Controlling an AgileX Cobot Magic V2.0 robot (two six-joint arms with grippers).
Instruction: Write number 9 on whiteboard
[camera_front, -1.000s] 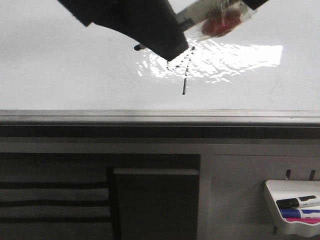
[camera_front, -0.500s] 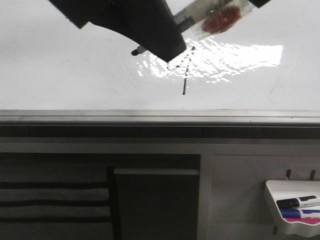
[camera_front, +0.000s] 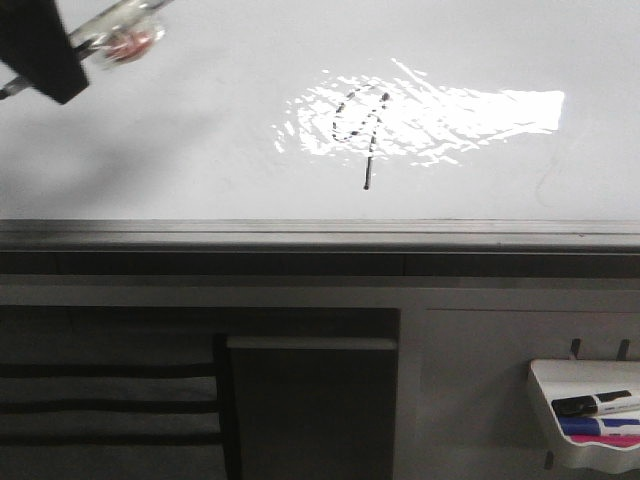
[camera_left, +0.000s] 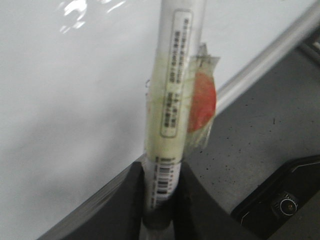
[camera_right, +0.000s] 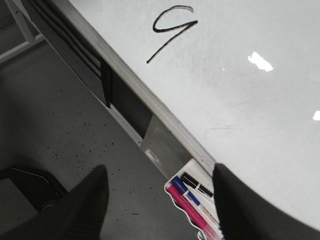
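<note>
One number 9 (camera_front: 360, 118) done on whiteboard (camera_front: 180, 150). Left hand (camera_left: 159, 200) grips marker (camera_left: 175, 100) at ten o'clock; lift away slow, no smear. Right hand (camera_right: 157, 200) spread, holds nothing.

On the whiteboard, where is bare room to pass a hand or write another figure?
The whiteboard is bare left of the number 9, up to the marker held by the left fingers, and right of the 9 to the edge. The small tray with pens is crowded.
</note>
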